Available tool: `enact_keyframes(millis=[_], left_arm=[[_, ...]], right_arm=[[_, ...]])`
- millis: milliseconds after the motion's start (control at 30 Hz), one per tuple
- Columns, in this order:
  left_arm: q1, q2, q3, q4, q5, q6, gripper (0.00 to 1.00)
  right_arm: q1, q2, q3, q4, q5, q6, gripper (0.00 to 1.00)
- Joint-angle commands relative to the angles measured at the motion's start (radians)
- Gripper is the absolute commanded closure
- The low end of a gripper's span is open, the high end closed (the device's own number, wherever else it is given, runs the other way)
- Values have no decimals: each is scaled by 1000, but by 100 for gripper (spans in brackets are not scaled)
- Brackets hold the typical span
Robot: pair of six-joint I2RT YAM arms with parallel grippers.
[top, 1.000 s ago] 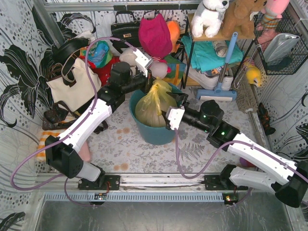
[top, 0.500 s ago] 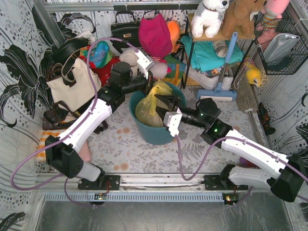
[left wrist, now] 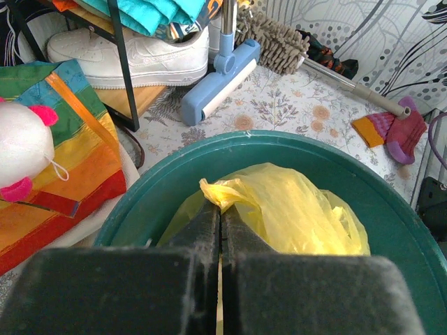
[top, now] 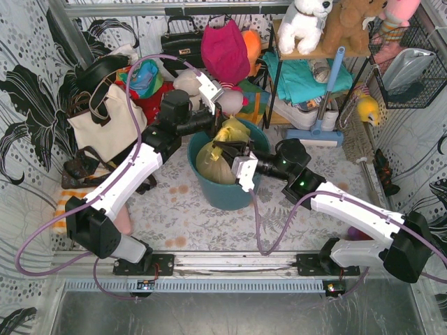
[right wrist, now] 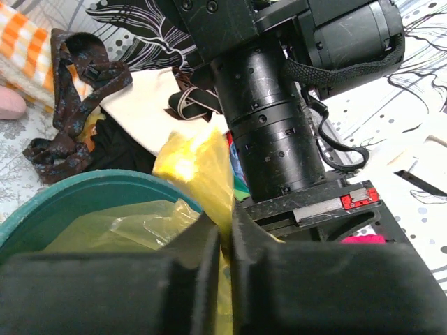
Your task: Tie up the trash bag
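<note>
Moved since a second before: the right arm, reaching further toward 9 o'clock over the bin's rim. Its hand went from spread beside the bag to drawn in on the bag's top. Left arm as before.

Item 1. trash bag [top: 211, 162]: thin yellow film, pale contents showing through. It sat inside the teal bin [top: 222, 199] at the middle of the surface. Its top was gathered into a peak above the rim on the 12 o'clock side. Judged: the bin kept the bag upright and left only the top to be worked.

Item 2. left hand [left wrist: 220, 209]: pressed together and pinching a yellow handle strip [left wrist: 223, 192] over the bin's 12 o'clock edge. Judged: held raised to keep that strip lifted and taut.

Item 3. right hand [top: 229, 148]: its fingers [right wrist: 192, 244] had nearly met, with yellow film running down between them, so it was pinching the bag's top. It stood just beside the left hand, entering from 3 o'clock. Whether this was the second strip or another fold of the same one could not be told. Judged: one hold per hand, placed close so the ends could be crossed. No knot yet.

Item 4. cream tote bag [top: 105, 129]: at 9 o'clock of the bin, well apart, not involved.
</note>
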Motion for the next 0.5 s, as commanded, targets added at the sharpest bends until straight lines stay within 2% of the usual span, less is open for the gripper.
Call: enact_keyframes(millis=[0,100,233,367,467], left_arm=[[2,-26,3,58,5,3,100],[2,-45,-15,101,-34,9,100],[3,-70,-9,204,-123,54,100],[5,-39,96,230,-196,75,100],[5,6,177,192,-241,66,100]], right_arm=[[3,-30,30,56,-17,89,99],[-1,-53,48,9,0,239,100],[-20,-47,192,-209,-56,450,100],[-23,-22,401,-422,-70,559,100],[-22,-32,425,-470,-105,617,100]])
